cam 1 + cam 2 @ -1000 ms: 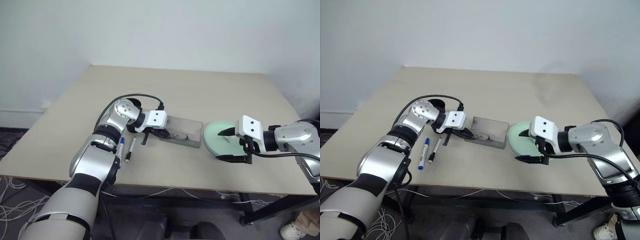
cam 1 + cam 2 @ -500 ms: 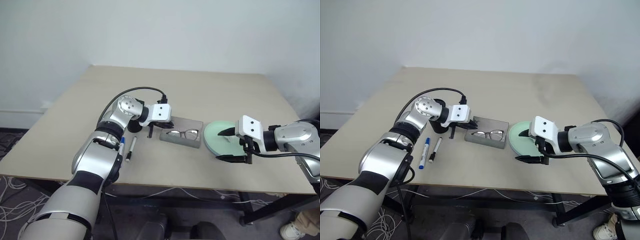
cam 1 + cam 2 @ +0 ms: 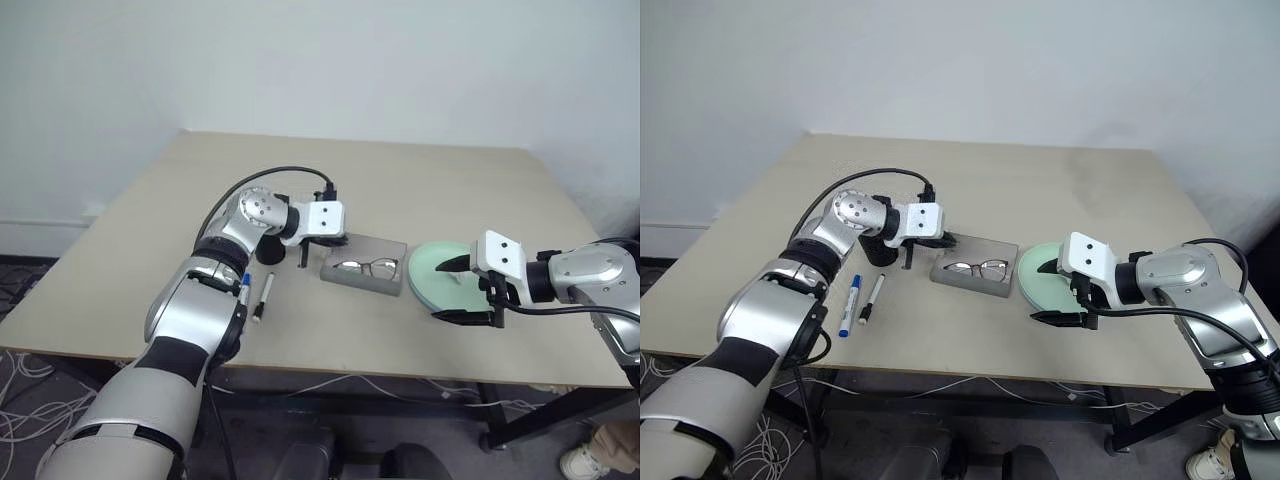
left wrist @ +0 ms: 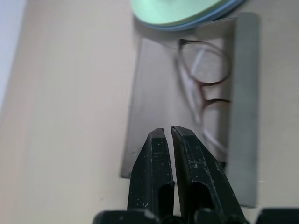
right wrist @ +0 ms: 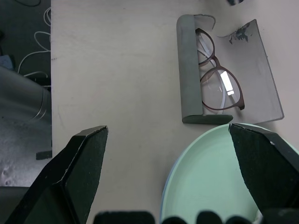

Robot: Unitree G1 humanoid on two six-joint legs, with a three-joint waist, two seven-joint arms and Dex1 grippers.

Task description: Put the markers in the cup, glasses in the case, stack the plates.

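Matt finishes nearly everywhere here

The case (image 5: 224, 70) shows a soft, felt-like grey; the glasses (image 5: 217, 77) have thin glossy wire rims and clear lenses catching glare; the green plate (image 5: 210, 186) looks like smooth plastic; the surface (image 3: 400, 180) is matt beige laminate.

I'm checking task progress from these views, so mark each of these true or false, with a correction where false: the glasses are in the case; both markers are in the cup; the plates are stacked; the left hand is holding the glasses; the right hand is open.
1. The glasses lie in the open case. True.
2. Both markers are in the cup. False: the blue marker and the black marker lie on the table.
3. The plates are stacked. True: the green plate sits on the blue plate.
4. The left hand holds the glasses. False: it is shut and holds nothing.
5. The right hand is open. True.
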